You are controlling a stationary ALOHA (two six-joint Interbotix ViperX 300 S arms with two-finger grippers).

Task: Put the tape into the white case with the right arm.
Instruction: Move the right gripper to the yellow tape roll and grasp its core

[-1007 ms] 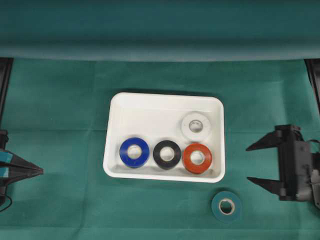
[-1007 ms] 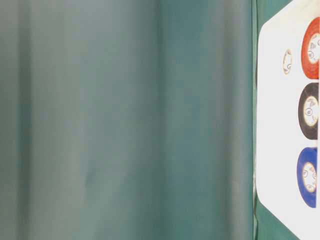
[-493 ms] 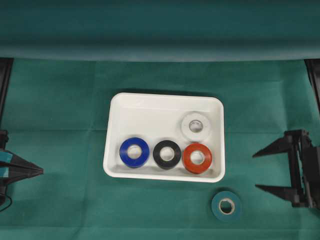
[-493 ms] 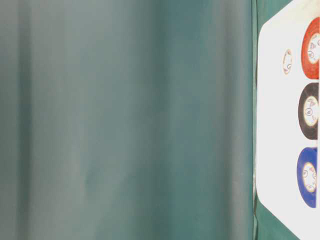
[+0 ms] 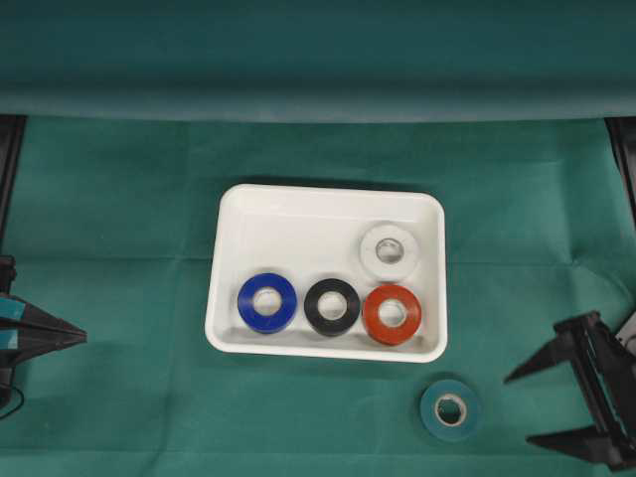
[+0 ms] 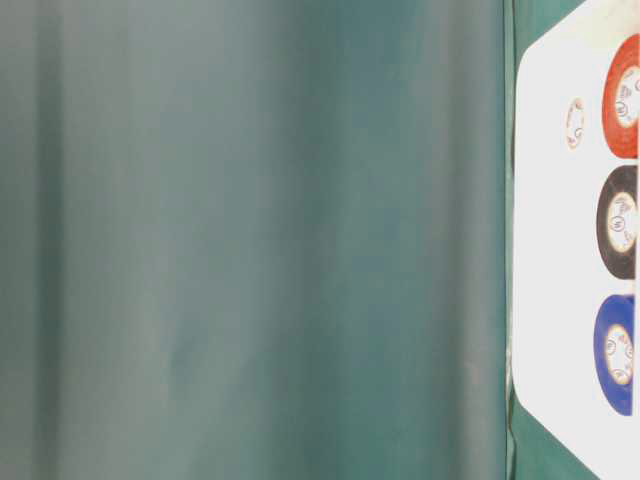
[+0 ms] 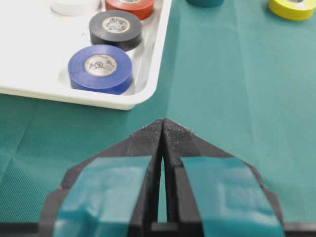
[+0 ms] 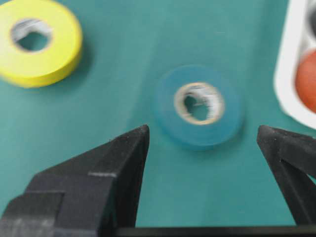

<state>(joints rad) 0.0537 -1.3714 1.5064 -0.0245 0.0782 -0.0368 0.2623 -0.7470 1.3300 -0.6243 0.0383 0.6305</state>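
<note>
- A green cloth (image 5: 119, 199) covers the table, with a green curtain behind.
- The right gripper (image 5: 537, 407), fingers spread wide and empty, hangs to the right of the white case (image 5: 298, 219), below its near right corner.
- The teal tape (image 5: 450, 409) lies flat on the cloth just outside the case's near right corner.
- A yellow tape (image 8: 37, 42) lies farther out.
- The case holds a blue roll (image 5: 266, 302), black roll (image 5: 332, 306), red roll (image 5: 392, 314) and white roll (image 5: 389, 250).
- The left gripper (image 7: 163, 129), fingers pressed together, sits well left of the case.
</note>
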